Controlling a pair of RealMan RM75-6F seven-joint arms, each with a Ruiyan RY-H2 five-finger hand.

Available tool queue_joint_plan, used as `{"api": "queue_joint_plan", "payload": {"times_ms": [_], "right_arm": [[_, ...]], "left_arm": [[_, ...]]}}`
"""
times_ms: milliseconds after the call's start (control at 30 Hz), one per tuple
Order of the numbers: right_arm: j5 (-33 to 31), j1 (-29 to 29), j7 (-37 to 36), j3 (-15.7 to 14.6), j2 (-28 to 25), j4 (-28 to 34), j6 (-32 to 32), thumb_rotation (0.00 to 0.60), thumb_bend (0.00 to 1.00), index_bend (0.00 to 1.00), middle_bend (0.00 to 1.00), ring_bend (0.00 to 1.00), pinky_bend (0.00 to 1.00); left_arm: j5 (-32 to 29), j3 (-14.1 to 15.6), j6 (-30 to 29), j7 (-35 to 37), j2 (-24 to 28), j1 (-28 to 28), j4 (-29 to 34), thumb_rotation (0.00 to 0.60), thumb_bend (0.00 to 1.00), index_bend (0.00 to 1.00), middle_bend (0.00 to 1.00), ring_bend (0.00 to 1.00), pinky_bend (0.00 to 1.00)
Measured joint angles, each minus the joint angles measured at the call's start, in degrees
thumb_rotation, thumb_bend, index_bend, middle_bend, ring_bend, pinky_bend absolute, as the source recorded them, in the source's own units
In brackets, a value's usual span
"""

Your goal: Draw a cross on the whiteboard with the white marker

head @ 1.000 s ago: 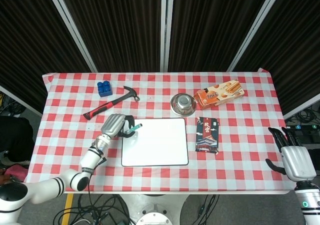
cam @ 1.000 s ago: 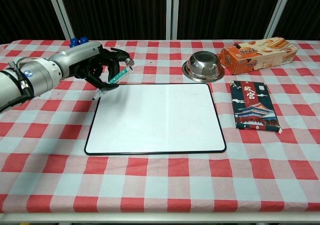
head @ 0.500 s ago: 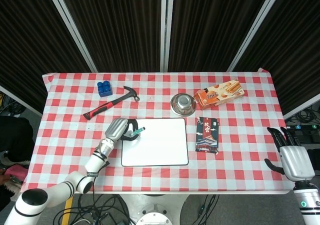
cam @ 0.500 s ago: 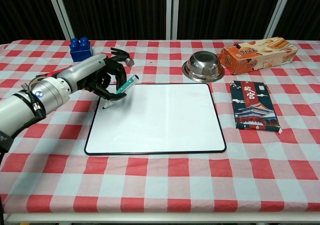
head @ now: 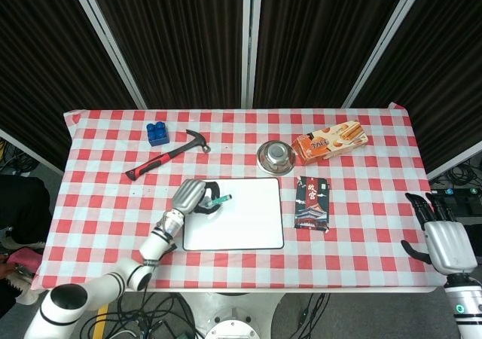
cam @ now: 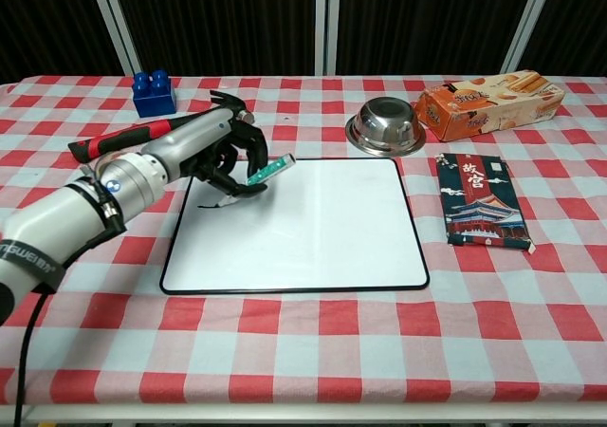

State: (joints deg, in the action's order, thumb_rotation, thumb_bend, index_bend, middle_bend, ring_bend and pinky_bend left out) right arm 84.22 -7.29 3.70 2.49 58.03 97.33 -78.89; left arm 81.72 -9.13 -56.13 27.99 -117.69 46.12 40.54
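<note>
I'm getting bright, even light from overhead in both views; the checked tablecloth (cam: 313, 351) is showing crisp and well exposed, while the dark curtains (head: 181, 38) behind are staying almost black with little detail. Shadows are lying short and soft: a faint one is sitting under the left hand (cam: 223, 157) on the whiteboard (cam: 313, 228), whose surface is reading slightly grey with a mild sheen. The steel bowl (cam: 384, 125) is catching small highlights. Focus is holding sharp across the table; I'm seeing no motion blur. The chest view is bending slightly at its edges.
</note>
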Motion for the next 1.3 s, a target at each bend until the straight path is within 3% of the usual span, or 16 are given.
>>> {"api": "queue_joint_plan", "payload": {"times_ms": [200, 367, 733, 1300], "right_arm": [[-0.4, 0.3, -0.7, 0.0, -0.3, -0.4, -0.1, 0.6, 0.14, 0.04, 0.11, 0.0, 0.09], [-0.1, 0.3, -1.5, 0.1, -0.3, -1.0, -0.4, 0.6, 0.14, 0.04, 0.11, 0.0, 0.09], [0.3, -0.2, -2.2, 0.0, 0.4, -1.8, 0.5, 0.6, 0.14, 0.04, 0.11, 0.0, 0.09], [-0.3, -0.2, -1.0, 0.1, 0.1, -1.0, 0.8, 0.6, 0.14, 0.04, 0.11, 0.0, 0.09]], "left_arm": [[-0.8, -2.6, 1.7, -0.9, -2.4, 3.6, -0.6, 0.6, 0.34, 0.6, 0.59, 0.76, 0.92], [-0.9, -3.6, 1.5, -1.9, -1.1, 4.5, 1.1, 0.6, 0.34, 0.6, 0.59, 0.76, 0.92], [-2.3, -2.2, 2.0, -3.1, 3.8, 1.1, 4.1, 0.6, 0.34, 0.6, 0.59, 0.76, 0.92], [-2.9, -1.8, 3.9, -1.3, 1.7, 0.9, 0.2, 0.6, 0.34, 0.6, 0.59, 0.75, 0.92]]}}
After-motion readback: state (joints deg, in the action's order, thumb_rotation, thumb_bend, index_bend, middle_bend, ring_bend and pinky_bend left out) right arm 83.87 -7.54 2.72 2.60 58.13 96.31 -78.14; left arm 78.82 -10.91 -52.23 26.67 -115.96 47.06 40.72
